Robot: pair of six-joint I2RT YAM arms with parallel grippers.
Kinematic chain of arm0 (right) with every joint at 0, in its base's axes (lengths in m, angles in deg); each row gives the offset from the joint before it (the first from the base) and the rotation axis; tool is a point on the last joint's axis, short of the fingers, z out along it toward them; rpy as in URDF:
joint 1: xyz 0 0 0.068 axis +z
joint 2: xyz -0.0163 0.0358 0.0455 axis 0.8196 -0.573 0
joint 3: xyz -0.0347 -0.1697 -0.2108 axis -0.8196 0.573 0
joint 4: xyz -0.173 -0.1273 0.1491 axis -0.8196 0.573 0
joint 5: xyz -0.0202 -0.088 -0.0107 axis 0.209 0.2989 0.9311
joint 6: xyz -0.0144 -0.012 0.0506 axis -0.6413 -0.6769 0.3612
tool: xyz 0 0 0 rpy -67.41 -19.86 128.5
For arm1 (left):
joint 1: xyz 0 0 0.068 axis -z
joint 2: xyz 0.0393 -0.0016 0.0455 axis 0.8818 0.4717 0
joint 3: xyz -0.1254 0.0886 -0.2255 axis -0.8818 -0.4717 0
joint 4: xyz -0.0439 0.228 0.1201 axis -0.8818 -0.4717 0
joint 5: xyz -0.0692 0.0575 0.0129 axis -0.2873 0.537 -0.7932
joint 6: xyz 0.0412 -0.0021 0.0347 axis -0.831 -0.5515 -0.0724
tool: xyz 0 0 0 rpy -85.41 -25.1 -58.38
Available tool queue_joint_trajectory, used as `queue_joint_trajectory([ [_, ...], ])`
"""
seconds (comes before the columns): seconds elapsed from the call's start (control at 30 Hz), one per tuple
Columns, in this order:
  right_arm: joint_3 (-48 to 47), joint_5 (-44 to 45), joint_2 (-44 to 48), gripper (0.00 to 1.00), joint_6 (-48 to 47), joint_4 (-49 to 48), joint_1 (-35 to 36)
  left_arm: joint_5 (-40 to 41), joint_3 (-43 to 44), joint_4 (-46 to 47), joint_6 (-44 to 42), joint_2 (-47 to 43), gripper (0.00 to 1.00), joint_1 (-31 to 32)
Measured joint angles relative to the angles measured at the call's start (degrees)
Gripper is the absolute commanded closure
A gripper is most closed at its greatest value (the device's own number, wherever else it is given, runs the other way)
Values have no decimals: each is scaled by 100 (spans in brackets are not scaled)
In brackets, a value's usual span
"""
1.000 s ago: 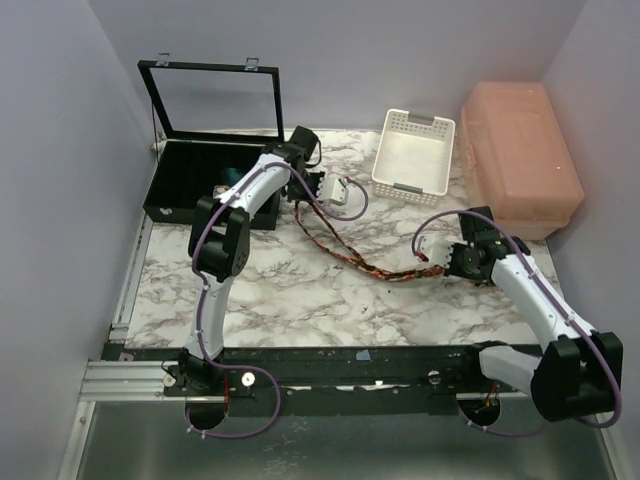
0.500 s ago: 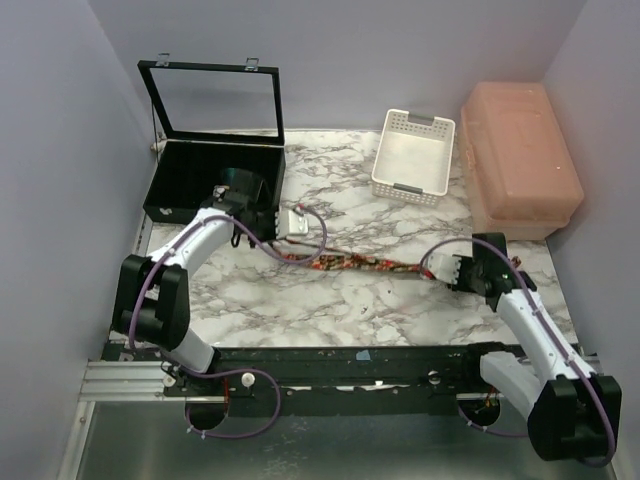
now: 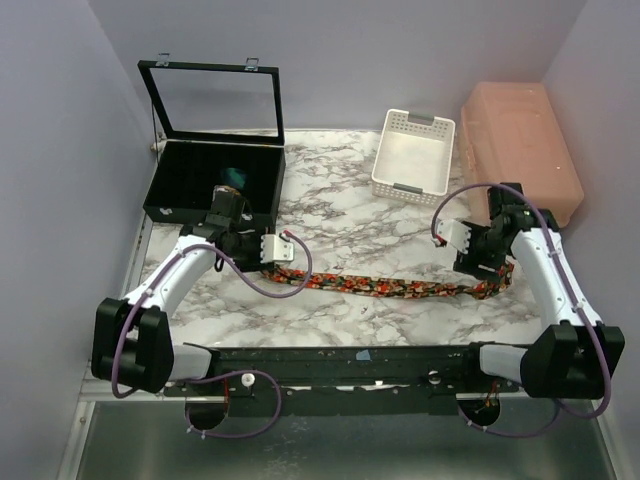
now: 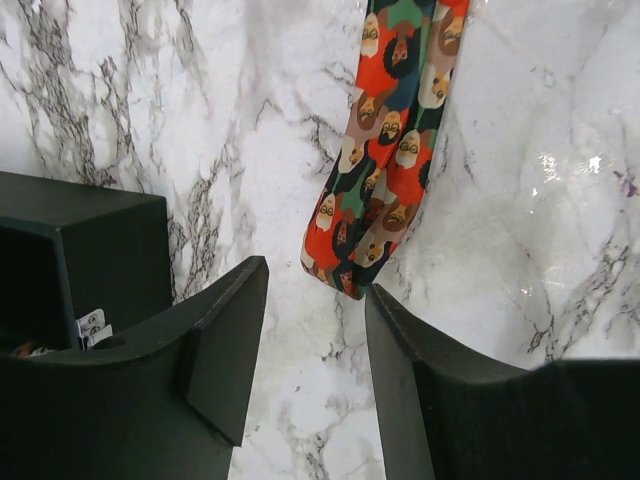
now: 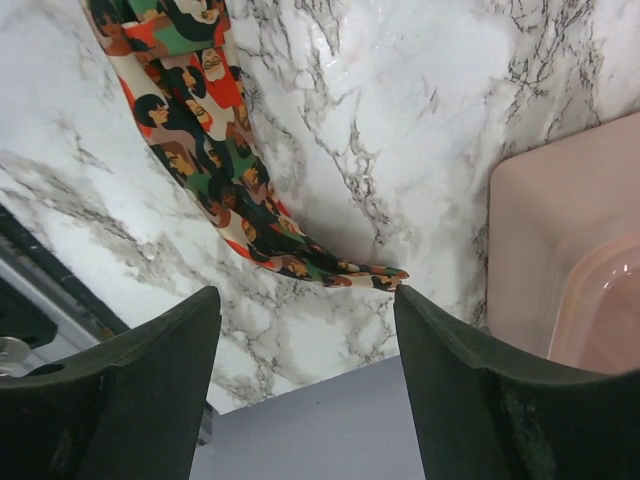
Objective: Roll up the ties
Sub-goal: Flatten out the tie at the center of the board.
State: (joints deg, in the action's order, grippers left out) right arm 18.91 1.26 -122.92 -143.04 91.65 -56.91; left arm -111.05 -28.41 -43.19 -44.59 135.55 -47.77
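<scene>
A dark tie with a dense red and orange print lies stretched out flat across the marble table, running left to right. My left gripper stands open just off its narrow end, with nothing between the fingers. My right gripper is open above the wide end, also holding nothing. In the right wrist view the tie curves away from the fingertips. A teal tie lies inside the black case.
The black case with its lid raised stands at the back left, close beside my left gripper. A white slotted basket sits at the back centre. A pink lidded box stands at the back right, next to my right gripper.
Both arms drew the printed tie towards the near edge and pulled it out straight. Both grippers then opened and let go of its ends; the right arm lifted slightly.
</scene>
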Motion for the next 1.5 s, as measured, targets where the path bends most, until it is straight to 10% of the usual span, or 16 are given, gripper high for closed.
queue_joint_trajectory([
  [0.43,85,334,-1252,50,181,-256,-164,-269,704,-103,688,588,49,2],
  [0.8,1635,909,197,27,-225,-188,-264,-258,466,153,990,662,49,0],
  [1.5,1978,1845,-1128,49,-376,-2114,-590,-286,940,-114,1394,1036,46,184],
])
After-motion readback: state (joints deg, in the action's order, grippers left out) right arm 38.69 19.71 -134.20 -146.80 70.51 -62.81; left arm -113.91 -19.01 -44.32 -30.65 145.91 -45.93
